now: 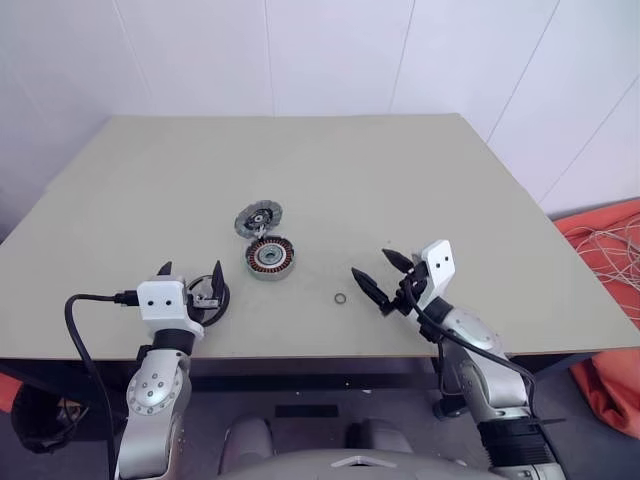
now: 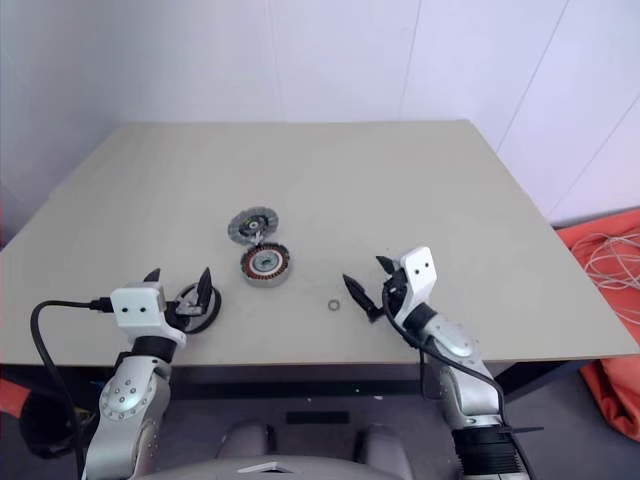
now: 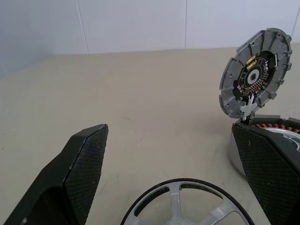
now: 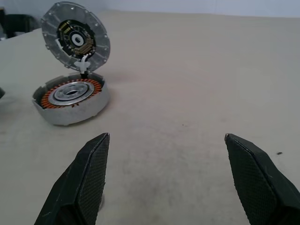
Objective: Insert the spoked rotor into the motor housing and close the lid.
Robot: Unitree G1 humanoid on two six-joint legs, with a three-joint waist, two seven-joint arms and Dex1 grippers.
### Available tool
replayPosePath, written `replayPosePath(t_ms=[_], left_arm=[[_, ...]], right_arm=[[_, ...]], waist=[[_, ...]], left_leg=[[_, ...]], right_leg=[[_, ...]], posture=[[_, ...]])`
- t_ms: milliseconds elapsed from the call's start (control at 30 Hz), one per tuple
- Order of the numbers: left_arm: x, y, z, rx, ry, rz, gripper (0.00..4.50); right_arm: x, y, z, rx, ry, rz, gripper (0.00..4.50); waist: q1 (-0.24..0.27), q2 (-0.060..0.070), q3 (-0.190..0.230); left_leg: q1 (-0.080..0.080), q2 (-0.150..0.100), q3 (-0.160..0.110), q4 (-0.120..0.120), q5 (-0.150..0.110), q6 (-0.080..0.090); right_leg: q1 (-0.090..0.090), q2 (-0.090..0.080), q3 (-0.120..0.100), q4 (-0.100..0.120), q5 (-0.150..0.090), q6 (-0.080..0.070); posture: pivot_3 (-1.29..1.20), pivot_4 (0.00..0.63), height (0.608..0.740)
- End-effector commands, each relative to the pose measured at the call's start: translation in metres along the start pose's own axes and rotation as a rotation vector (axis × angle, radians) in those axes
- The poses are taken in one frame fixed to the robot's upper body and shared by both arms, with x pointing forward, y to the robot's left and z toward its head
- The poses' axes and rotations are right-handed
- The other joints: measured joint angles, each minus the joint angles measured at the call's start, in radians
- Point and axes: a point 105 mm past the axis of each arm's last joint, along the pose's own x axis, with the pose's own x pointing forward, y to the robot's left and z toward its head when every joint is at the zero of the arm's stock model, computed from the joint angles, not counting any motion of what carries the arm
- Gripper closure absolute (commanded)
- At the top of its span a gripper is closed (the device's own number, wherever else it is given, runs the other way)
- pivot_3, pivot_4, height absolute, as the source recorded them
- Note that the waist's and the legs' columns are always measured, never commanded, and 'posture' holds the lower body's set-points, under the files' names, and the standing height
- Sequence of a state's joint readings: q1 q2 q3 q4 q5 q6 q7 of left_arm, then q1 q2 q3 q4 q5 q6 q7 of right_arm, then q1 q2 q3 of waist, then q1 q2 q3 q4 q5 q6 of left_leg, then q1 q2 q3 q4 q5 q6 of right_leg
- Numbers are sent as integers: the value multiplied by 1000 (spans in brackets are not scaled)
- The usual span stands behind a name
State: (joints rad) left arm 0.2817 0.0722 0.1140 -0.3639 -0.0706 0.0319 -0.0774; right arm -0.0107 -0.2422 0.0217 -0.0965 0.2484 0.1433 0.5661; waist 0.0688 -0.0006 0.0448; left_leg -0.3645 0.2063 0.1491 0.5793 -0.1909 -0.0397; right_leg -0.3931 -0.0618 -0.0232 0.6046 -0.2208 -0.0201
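The flat silver spoked rotor (image 1: 208,297) lies between the wide-open, empty left gripper (image 1: 190,277), ready for pickup, near-left of the copper-wound motor housing (image 1: 270,257), whose grey finned lid (image 1: 259,218) stands hinged open to admit it; the right gripper (image 1: 383,277) waits spread and empty.

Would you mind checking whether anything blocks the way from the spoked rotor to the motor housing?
Nothing visible does. The spoked rotor lies between the open left gripper fingers; bare table separates it from the motor housing, whose lid stands hinged open.
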Motion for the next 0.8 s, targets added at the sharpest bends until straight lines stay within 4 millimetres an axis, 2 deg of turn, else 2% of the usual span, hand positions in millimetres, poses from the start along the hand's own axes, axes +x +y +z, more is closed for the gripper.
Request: replayPosePath(t_ms=[33,167,267,500,733,800], left_arm=[[1,-1,11,6,-44,-5,0],[1,-1,10,6,-41,-2,0],[2,-1,10,6,-39,-2,0],[3,-1,10,4,-36,-3,0],[0,-1,9,-2,-27,6,0],[-2,-1,9,-2,-24,9,0]], right_arm=[[1,-11,23,-54,-75,-101,48],[-6,-28,26,-63,-88,-253,48],[-7,-32,28,-67,-93,-293,48],[0,-5,23,-86,-19,-58,48],[7,-3,12,-169,96,21,48],[8,4,10,-173,120,74,48]], waist=[[0,0,0],[0,0,0],[-1,0,0],[-1,0,0],[0,0,0],[0,0,0]], left_leg=[[0,0,0,0,0,0],[0,0,0,0,0,0],[0,0,0,0,0,0],[0,0,0,0,0,0],[0,0,0,0,0,0],[0,0,0,0,0,0]], right_leg=[[0,0,0,0,0,0],[0,0,0,0,0,0],[0,0,0,0,0,0],[0,0,0,0,0,0],[0,0,0,0,0,0],[0,0,0,0,0,0]], posture=[[0,0,740],[0,0,740],[0,0,740],[0,0,740],[0,0,740],[0,0,740]])
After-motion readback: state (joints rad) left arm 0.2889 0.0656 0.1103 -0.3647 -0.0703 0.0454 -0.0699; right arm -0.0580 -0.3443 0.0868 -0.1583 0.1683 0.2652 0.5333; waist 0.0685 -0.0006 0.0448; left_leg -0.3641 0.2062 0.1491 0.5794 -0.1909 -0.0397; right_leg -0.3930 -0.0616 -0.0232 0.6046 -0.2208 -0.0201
